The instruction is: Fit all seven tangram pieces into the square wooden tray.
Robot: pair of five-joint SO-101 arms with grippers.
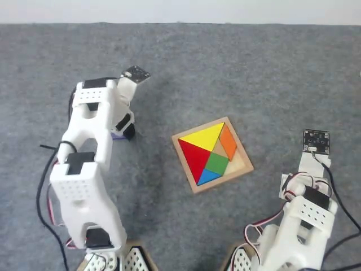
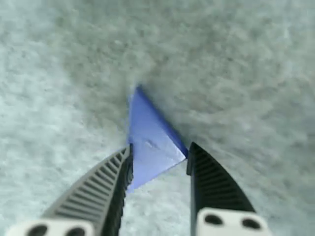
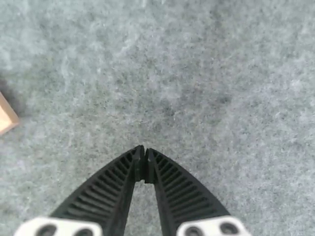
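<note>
The square wooden tray (image 1: 246, 165) lies turned a little at the table's middle. It holds a yellow triangle (image 1: 204, 137), a red triangle (image 1: 194, 158), an orange parallelogram (image 1: 228, 141), a green square (image 1: 216, 163) and a small blue triangle (image 1: 208, 176). Bare wood shows along its right side. A violet-blue triangle (image 2: 147, 128) lies on the carpet to the left of the tray, and my left gripper (image 2: 159, 150) is part open around its wide end, one finger on each side. In the high view that piece (image 1: 117, 136) peeks out under the left gripper (image 1: 125, 130). My right gripper (image 3: 143, 164) is shut on nothing, above bare carpet right of the tray.
Grey carpet (image 1: 225, 68) covers the whole table. A corner of the tray (image 3: 6, 118) shows at the edge of the right wrist view. The right arm (image 1: 304, 209) stands at the front right, the left arm (image 1: 84, 169) at the front left.
</note>
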